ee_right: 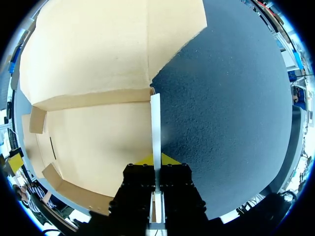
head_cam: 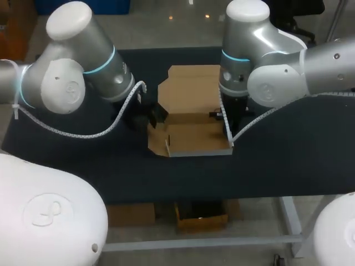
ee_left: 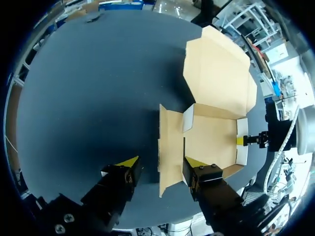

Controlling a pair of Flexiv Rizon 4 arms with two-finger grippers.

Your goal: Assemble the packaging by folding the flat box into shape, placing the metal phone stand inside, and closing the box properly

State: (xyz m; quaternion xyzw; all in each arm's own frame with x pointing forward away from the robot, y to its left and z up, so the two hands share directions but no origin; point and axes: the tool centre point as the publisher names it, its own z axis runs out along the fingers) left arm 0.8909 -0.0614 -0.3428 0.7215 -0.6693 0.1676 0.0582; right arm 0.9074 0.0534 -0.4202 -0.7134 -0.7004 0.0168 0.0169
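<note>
A brown cardboard box [head_cam: 194, 136] lies partly folded at the table's middle, its lid [head_cam: 191, 88] flat at the far side. My left gripper [head_cam: 154, 117] is at the box's left side. In the left wrist view that gripper [ee_left: 162, 164] is open, with the left side flap [ee_left: 170, 147] lying loose between the yellow fingertips [ee_left: 129, 162]. My right gripper [head_cam: 226, 119] stands at the box's right side. The right wrist view shows this gripper [ee_right: 156, 160] shut on the thin upright right wall [ee_right: 155, 118]. No metal phone stand shows in any view.
The dark cloth-covered table [head_cam: 288, 160] stretches wide to the right and left of the box. Its front edge runs close below the box's near wall. My right gripper [ee_left: 256, 140] also shows across the box in the left wrist view.
</note>
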